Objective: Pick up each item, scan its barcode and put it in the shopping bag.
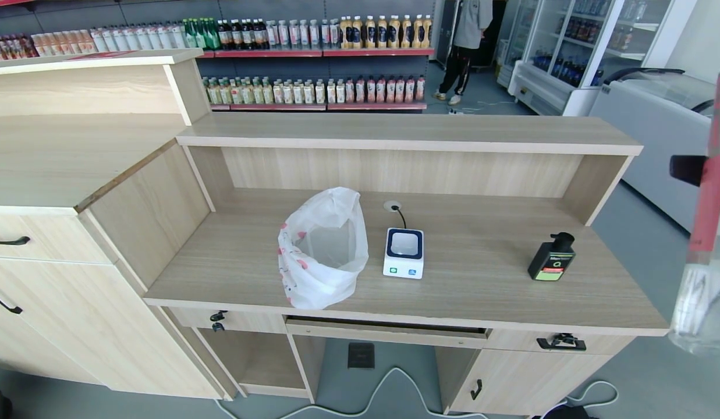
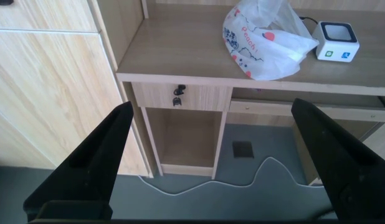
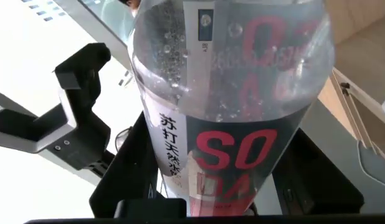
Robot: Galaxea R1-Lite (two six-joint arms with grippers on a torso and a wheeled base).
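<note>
A clear soda bottle (image 1: 708,244) with a red label hangs high at the far right, off the counter's right end. My right gripper (image 3: 230,193) is shut on that bottle (image 3: 230,81), its dark fingers on either side of the lower body. The white plastic shopping bag (image 1: 322,250) stands open on the wooden counter (image 1: 482,291), left of the small white barcode scanner (image 1: 404,252). A dark pump bottle (image 1: 552,258) stands upright at the counter's right. My left gripper (image 2: 211,112) is open, raised in front of the counter's left front, with the bag (image 2: 264,37) and scanner (image 2: 337,41) beyond it.
A raised shelf (image 1: 406,134) runs along the counter's back and a taller cabinet (image 1: 74,163) flanks its left side. A cable (image 1: 401,218) runs from the scanner into a desk hole. Drawers sit under the counter, and cables lie on the floor (image 2: 242,180).
</note>
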